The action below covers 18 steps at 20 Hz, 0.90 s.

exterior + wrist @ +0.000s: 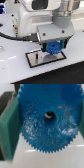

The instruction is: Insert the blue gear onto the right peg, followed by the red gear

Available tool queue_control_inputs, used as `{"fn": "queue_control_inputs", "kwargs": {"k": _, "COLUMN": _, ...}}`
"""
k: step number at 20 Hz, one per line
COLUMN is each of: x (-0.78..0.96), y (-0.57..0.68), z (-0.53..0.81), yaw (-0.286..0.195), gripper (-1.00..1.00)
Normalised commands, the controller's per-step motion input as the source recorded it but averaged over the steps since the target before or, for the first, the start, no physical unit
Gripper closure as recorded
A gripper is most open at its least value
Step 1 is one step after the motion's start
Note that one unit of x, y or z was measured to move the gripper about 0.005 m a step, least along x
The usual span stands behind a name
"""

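I have the gripper (53, 46) clamped on the blue gear (46, 120), hovering above the plate (35, 60); next I must centre its hub over the right peg

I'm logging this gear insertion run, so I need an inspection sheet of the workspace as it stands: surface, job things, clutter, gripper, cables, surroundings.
Surface: white table, bare where visible.
Job things: blue gear held in the gripper above the white black-bordered plate; wrist view shows a dark pin end in its centre hole. Dark peg visible on the plate's left part in the exterior view. Red gear: nothing seen.
Clutter: nothing seen.
Gripper: gripper shut on the blue gear, green pads against its rim.
Cables: black cable along the arm.
Surroundings: dark strip at the exterior view's top left, unclear.
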Motion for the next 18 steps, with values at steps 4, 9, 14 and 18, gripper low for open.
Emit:
{"fn": "queue_control_inputs", "kwargs": {"k": 4, "x": 0.16, "y": -0.07, "z": -0.03, "yaw": 0.0, "gripper": 1.0}}
{"fn": "queue_control_inputs", "kwargs": {"k": 9, "x": 0.16, "y": -0.07, "z": -0.08, "yaw": 0.0, "gripper": 1.0}}
{"fn": "queue_control_inputs", "kwargs": {"k": 14, "x": 0.15, "y": -0.06, "z": -0.13, "yaw": 0.0, "gripper": 1.0}}
{"fn": "queue_control_inputs", "kwargs": {"k": 18, "x": 0.22, "y": -0.06, "z": 0.15, "yaw": 0.0, "gripper": 1.0}}
